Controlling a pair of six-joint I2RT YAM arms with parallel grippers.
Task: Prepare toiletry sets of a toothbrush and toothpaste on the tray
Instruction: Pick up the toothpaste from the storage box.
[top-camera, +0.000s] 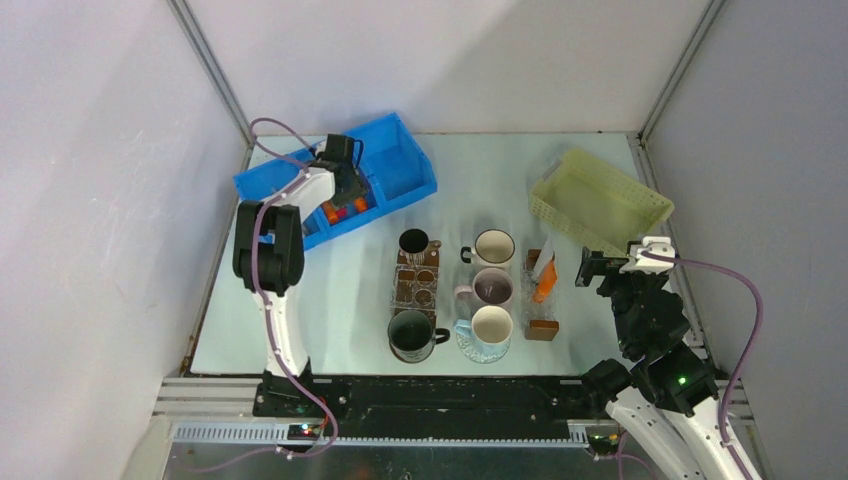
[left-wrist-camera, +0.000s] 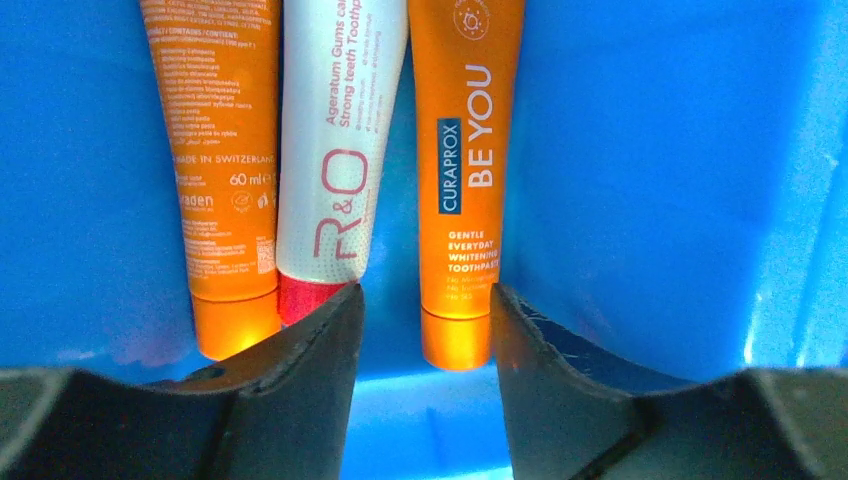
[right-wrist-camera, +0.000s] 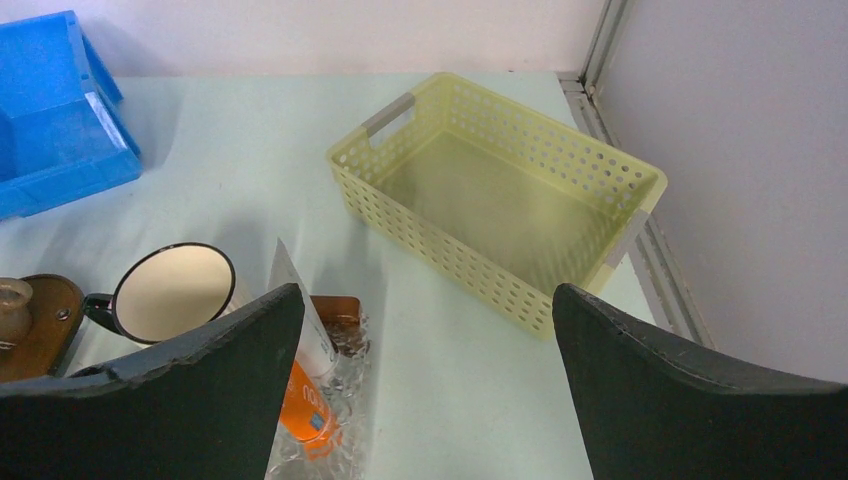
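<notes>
Three toothpaste tubes lie side by side in the blue bin (left-wrist-camera: 650, 180): the plain orange tube (left-wrist-camera: 215, 160), the white tube (left-wrist-camera: 335, 150) and the Curaprox tube (left-wrist-camera: 463, 190). The Curaprox tube's end sits between the left gripper (left-wrist-camera: 425, 300) fingers, which I read as apart, with a gap on the left side only. The right gripper (right-wrist-camera: 428, 295) is spread wide and holds nothing, to the right of the boxed orange tube (right-wrist-camera: 305, 405), near the yellow basket (right-wrist-camera: 440, 245).
</notes>
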